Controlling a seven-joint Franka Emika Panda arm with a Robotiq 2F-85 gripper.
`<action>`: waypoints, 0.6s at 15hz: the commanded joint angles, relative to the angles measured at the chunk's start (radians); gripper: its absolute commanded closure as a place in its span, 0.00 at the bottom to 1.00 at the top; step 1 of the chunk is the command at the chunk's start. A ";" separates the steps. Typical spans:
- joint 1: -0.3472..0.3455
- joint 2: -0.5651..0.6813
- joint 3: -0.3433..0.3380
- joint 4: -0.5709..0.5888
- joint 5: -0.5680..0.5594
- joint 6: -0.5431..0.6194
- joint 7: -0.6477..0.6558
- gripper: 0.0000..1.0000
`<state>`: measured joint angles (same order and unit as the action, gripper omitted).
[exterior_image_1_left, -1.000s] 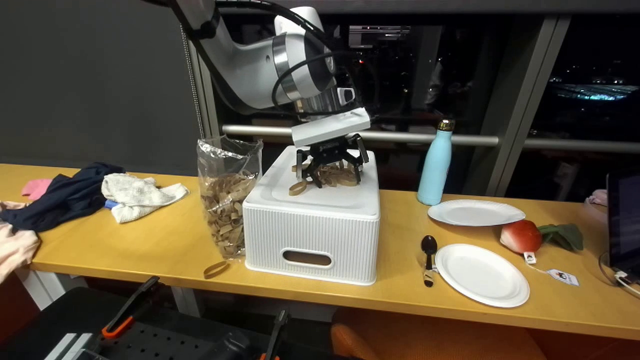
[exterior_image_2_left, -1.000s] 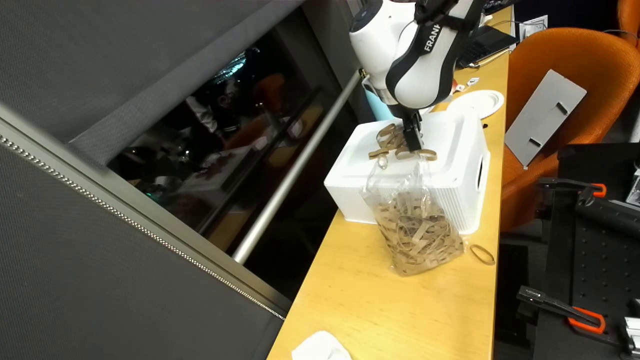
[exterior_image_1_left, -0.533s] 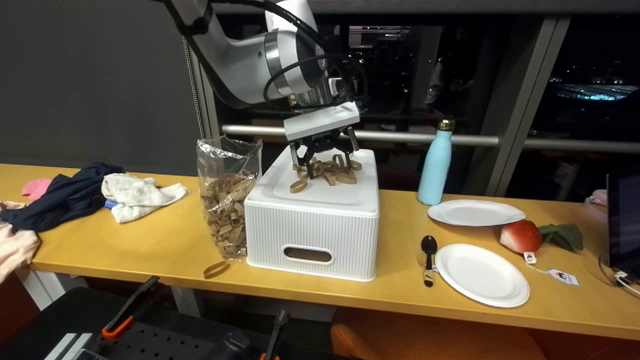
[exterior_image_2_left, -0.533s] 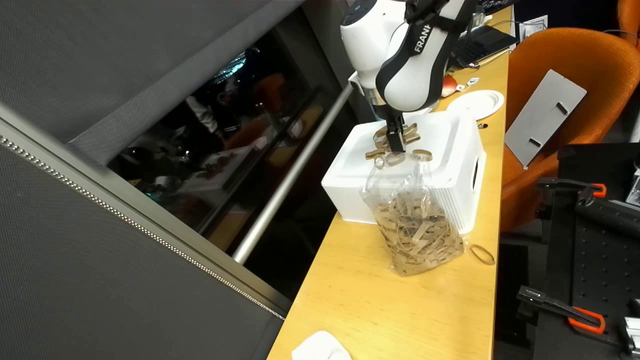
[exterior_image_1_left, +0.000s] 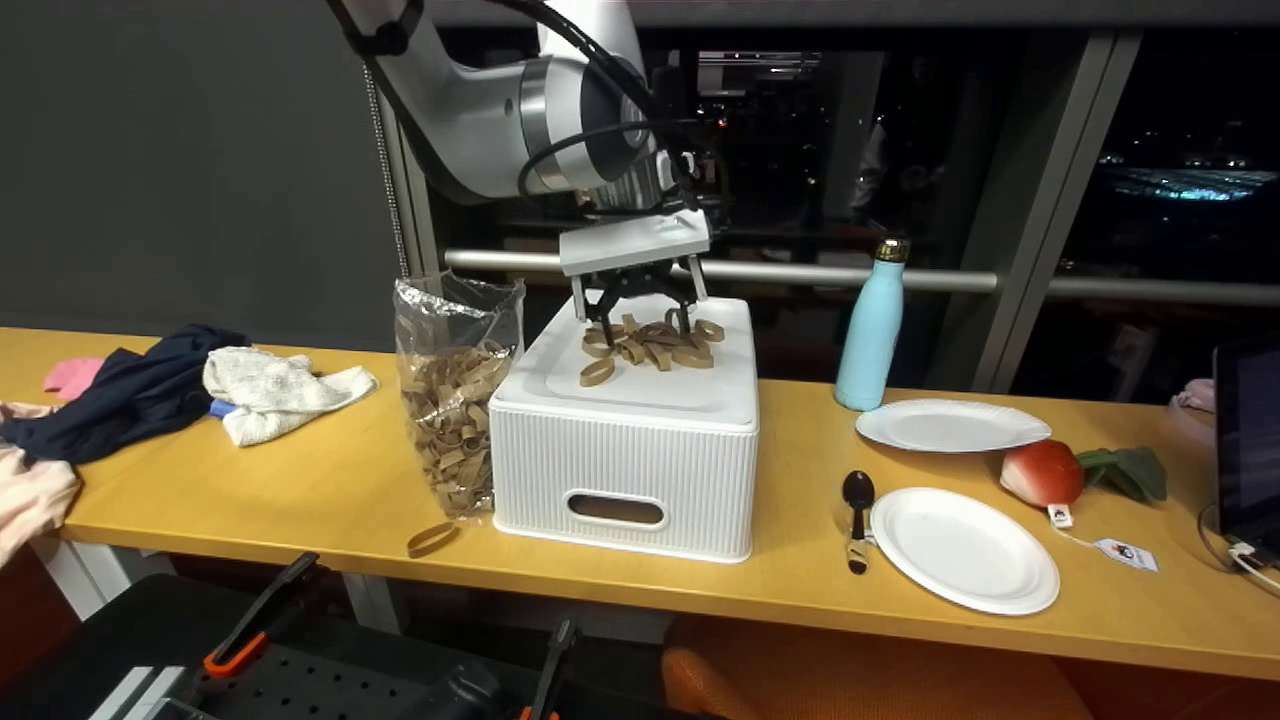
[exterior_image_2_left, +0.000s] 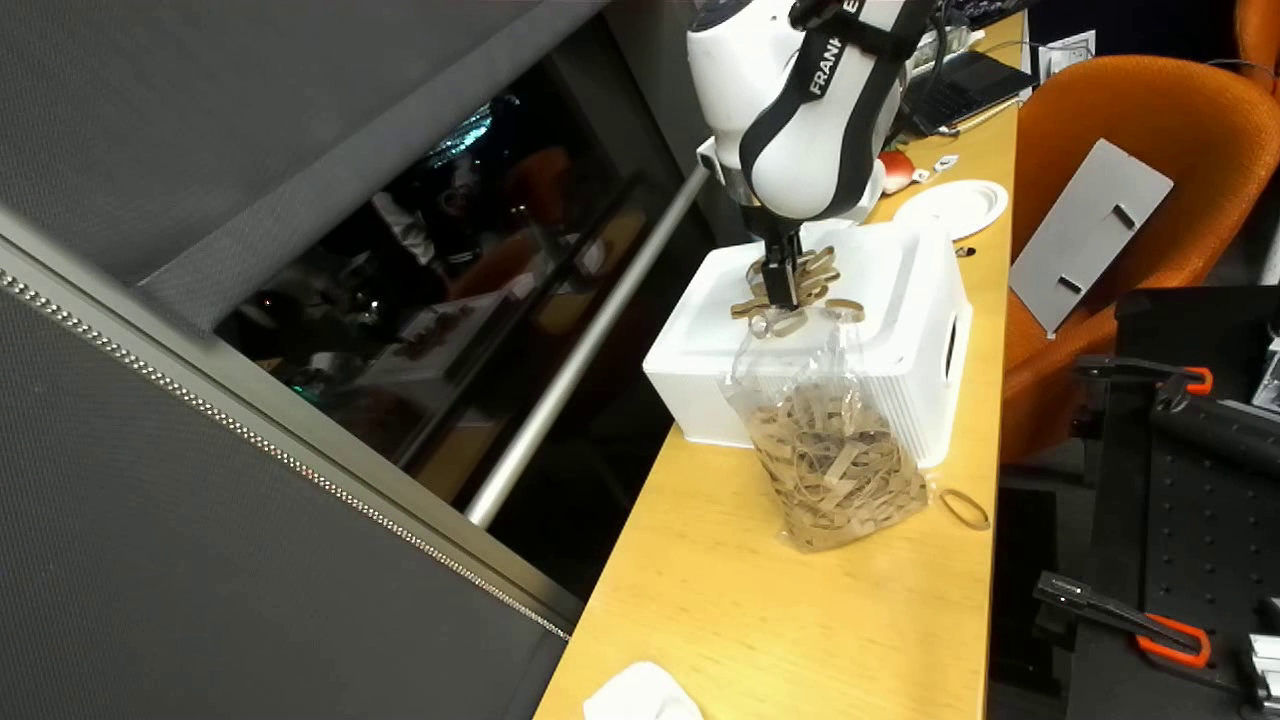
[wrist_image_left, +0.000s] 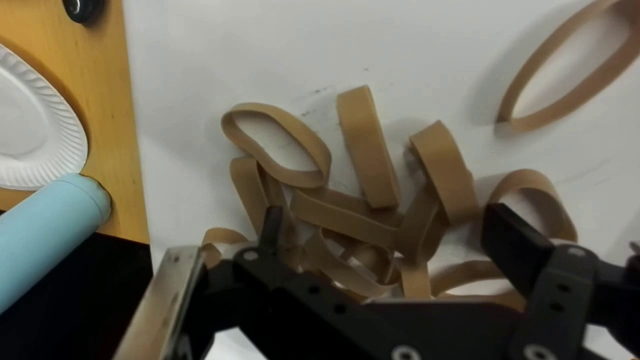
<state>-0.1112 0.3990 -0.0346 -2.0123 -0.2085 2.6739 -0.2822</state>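
The gripper (exterior_image_1_left: 647, 331) points down over the top of the white box (exterior_image_1_left: 625, 465), and its two fingers are spread wide apart. A pile of brown bands (exterior_image_1_left: 655, 352) lies on top of the box, under and around the fingertips. In the wrist view, many of the bands show in the gap between the fingers. A fingertip may be touching some of them, but it is hard to tell. One single loop (exterior_image_1_left: 597, 372) lies on the box top, just beside the pile.

A tall clear bag (exterior_image_1_left: 458, 425) stands right next to the box, with lots more bands inside. One loose band (exterior_image_1_left: 432, 539) lies on the yellow table (exterior_image_1_left: 300, 490), near the bag. Past the other side of the box are a light blue bottle (exterior_image_1_left: 870, 335), a black spoon (exterior_image_1_left: 857, 515), a white plate (exterior_image_1_left: 965, 550) near the spoon and another white plate (exterior_image_1_left: 952, 425) just beside the bottle.
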 joint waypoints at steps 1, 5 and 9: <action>-0.025 0.026 0.009 0.009 0.025 0.057 -0.038 0.00; -0.038 0.063 0.016 0.016 0.027 0.119 -0.044 0.00; -0.047 0.069 0.034 0.007 0.038 0.158 -0.052 0.00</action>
<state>-0.1353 0.4505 -0.0300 -2.0108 -0.2054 2.7899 -0.2976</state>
